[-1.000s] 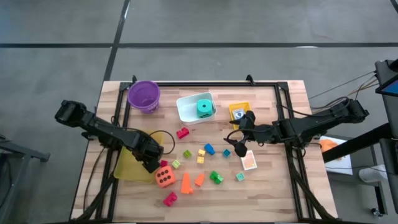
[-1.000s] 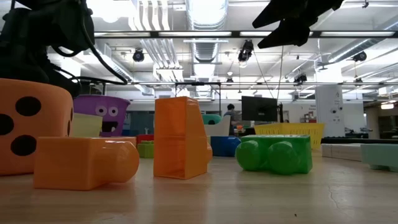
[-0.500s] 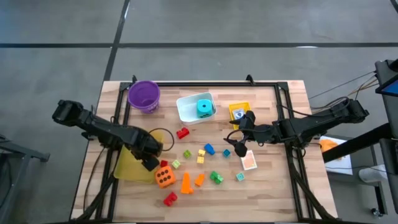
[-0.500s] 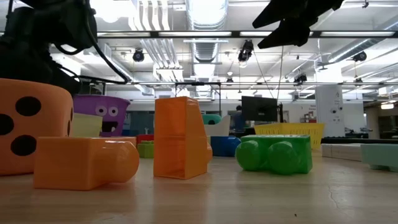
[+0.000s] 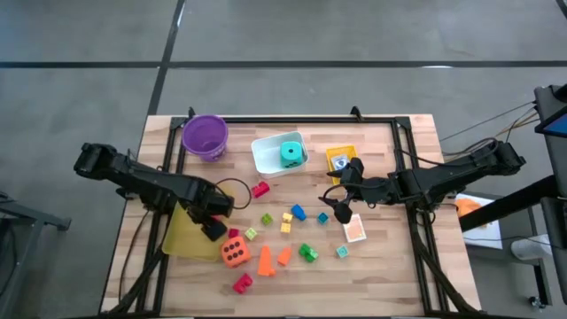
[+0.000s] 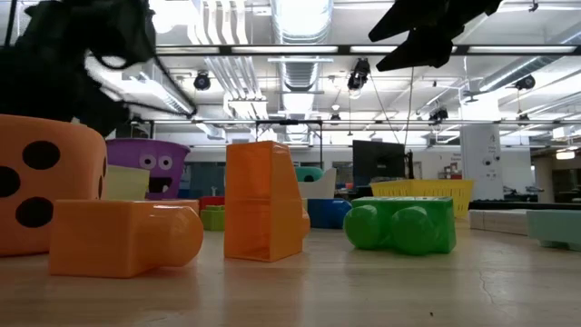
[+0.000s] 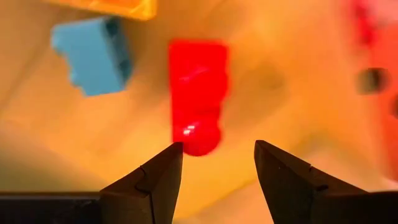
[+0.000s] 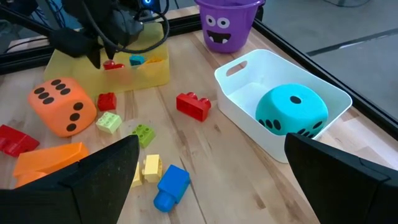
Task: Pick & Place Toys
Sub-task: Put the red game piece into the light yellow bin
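My left gripper (image 7: 217, 165) hangs open over the yellow tray (image 5: 180, 241) at the table's near left, fingers pointing down. Below its fingertips a red block (image 7: 196, 93) and a blue block (image 7: 93, 56) lie on the tray floor, apart from the fingers. Other toys are spread over the table's middle: an orange die (image 5: 235, 252), a red block (image 5: 260, 188), a blue block (image 5: 298, 212) and a green block (image 5: 307, 252). A teal die (image 5: 291, 152) sits in the white tray (image 5: 264, 161). My right gripper (image 5: 335, 211) waits open above the table's right half.
A purple bowl (image 5: 205, 136) stands at the far left. A small yellow tray (image 5: 339, 158) sits at the far right of centre, and a card (image 5: 354, 230) lies under my right gripper. Orange blocks (image 5: 264, 260) and a red block (image 5: 242, 283) lie near the front edge.
My left gripper has risen above the yellow tray and drifted a little toward the far edge, its fingers still apart. The red and blue blocks stay on the tray floor.
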Controlling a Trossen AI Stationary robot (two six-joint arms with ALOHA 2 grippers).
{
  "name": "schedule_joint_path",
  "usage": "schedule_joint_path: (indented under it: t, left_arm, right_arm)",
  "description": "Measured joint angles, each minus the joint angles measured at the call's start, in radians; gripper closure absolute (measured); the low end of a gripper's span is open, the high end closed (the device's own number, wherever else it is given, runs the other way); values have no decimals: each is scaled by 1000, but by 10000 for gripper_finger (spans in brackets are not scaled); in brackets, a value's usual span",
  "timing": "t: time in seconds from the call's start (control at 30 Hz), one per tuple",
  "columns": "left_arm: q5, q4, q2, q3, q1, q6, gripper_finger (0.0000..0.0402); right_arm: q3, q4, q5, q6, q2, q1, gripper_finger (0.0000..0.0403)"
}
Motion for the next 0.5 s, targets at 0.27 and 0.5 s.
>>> schedule_joint_path:
  t: [0.27, 0.5]
  left_arm:
    - [-67, -58, 0, 160, 0, 64, 199]
    - [-155, -78, 1, 254, 29, 190, 199]
  right_arm:
    - [0, 0, 0, 0, 0, 0, 4]
    - [0, 0, 0, 0, 0, 0, 4]
